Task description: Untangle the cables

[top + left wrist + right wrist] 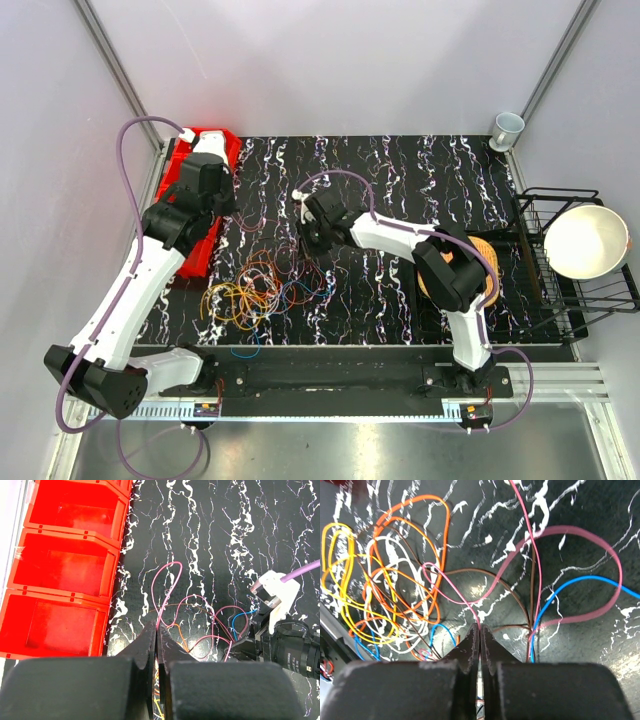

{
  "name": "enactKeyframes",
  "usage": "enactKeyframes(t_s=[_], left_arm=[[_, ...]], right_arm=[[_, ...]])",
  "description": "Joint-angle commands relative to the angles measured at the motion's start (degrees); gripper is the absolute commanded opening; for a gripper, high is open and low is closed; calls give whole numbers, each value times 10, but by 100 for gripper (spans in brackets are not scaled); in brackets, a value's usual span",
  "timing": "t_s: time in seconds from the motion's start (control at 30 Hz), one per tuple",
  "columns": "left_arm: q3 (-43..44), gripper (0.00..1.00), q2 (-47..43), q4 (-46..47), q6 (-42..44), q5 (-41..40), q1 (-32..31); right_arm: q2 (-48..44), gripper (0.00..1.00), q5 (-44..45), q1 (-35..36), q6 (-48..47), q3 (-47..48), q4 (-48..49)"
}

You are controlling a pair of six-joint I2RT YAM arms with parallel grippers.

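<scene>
A: Where the arms leave the near edge, how do they stand?
B: Left arm point(125, 295) slants up the left side and folds at its elbow at the near left corner; right arm point(465, 330) rises, folds, and reaches leftward across the mat point(420, 170).
A: And the cables point(258, 290)?
B: Heaped on the mat just past the bases, strands running up to both grippers.
A: Their jaws?
B: Left gripper point(157, 630) is pressed together on a pink cable point(172, 563). Right gripper point(480, 630), beyond the heap, likewise clamps pink cable; whether the same one, I cannot tell.
</scene>
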Motion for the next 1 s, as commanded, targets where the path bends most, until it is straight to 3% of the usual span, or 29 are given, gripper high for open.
enactKeyframes(t_s=[0.0,0.23,0.4,0.5,0.73,0.8,0.97], left_arm=[[0,0,-16,31,-1,10,3],[89,0,-43,-35,1,-30,5],[219,0,-43,-97,11,-46,5],[277,0,-42,-121,14,-54,7],[359,0,-58,-154,31,-102,7],[356,0,-70,-154,38,-122,6],[290,0,-99,-154,38,-175,7]], right_arm=[[-39,0,-6,1,7,46,22],[-94,0,10,0,13,156,-19],[-94,0,-17,1,23,272,-26],[-54,0,-68,1,37,388,-49],[116,0,-169,14,77,771,-136],[142,0,-180,22,87,791,-123],[142,0,-182,49,82,720,-38]])
